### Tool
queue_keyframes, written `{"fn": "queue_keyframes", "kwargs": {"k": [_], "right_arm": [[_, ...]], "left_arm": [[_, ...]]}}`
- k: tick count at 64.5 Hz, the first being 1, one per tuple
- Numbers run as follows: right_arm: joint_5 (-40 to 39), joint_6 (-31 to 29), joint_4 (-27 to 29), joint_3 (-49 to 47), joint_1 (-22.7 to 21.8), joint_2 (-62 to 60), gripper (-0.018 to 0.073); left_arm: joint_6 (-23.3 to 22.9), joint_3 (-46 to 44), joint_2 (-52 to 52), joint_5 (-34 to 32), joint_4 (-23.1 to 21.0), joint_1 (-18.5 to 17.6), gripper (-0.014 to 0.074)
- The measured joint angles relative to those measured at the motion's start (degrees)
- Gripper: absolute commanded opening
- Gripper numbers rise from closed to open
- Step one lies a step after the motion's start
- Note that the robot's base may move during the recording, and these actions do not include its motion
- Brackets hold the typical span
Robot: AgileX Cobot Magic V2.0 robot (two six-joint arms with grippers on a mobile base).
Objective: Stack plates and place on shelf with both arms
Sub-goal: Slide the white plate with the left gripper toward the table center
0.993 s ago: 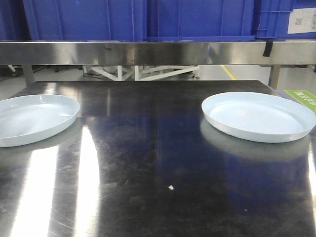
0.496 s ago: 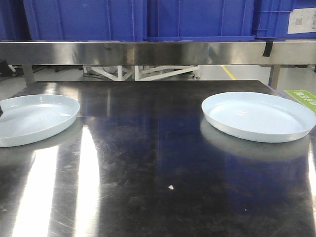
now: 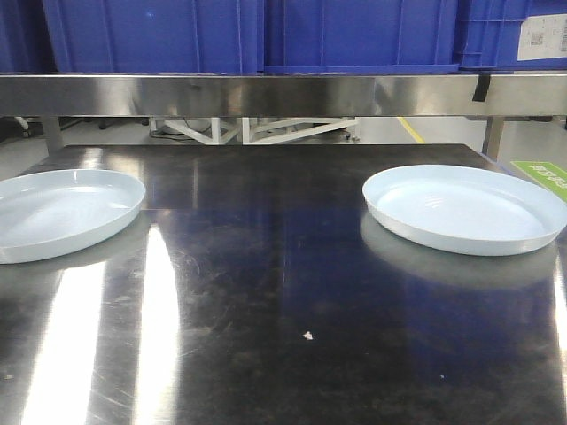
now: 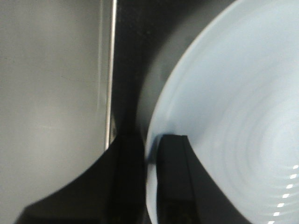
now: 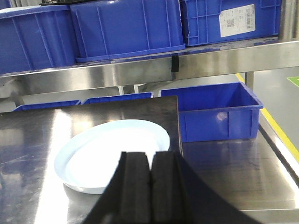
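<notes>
Front-facing exterior view: two plates lie well apart on the dark tabletop (image 3: 266, 301), the left plate (image 3: 62, 212) cut off by the frame edge and the right plate (image 3: 461, 208) near the far right corner, each showing its pale inner surface with faint rings. Behind them runs the steel shelf (image 3: 266, 95), and blue crates (image 3: 159, 35) stand side by side on top of it; their walls hide whatever they hold. From the left wrist, the left gripper (image 4: 148, 149) sits at the left plate's rim, with one black finger (image 4: 175, 177) inside the dish and a dark shape just outside it; whether the rim is actually pinched cannot be told. From the right wrist, the right gripper (image 5: 150, 161) has its two black pads pressed together, held well back from the right plate. Beyond the table edge an open blue crate (image 5: 215, 112) rests lower down, its contents out of sight behind its front wall.
</notes>
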Motion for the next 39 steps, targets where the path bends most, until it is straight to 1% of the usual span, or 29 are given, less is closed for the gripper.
{"fn": "queue_keyframes", "kwargs": {"k": [15, 26, 32, 39], "right_arm": [[0.0, 0.0, 0.0, 0.0, 0.0, 0.0, 0.0048], [0.0, 0.0, 0.0, 0.0, 0.0, 0.0, 0.0048], [0.0, 0.0, 0.0, 0.0, 0.0, 0.0, 0.0048], [0.0, 0.0, 0.0, 0.0, 0.0, 0.0, 0.0048]], "left_arm": [[0.0, -2.5, -0.7, 1.5, 0.0, 0.0, 0.009], [0.0, -5.3, -3.8, 3.2, 0.0, -0.7, 0.009], [0.1, -6.3, -5.6, 4.0, -0.3, -2.5, 0.009], [0.9, -6.6, -7.3, 4.8, -2.9, -6.0, 0.009]]}}
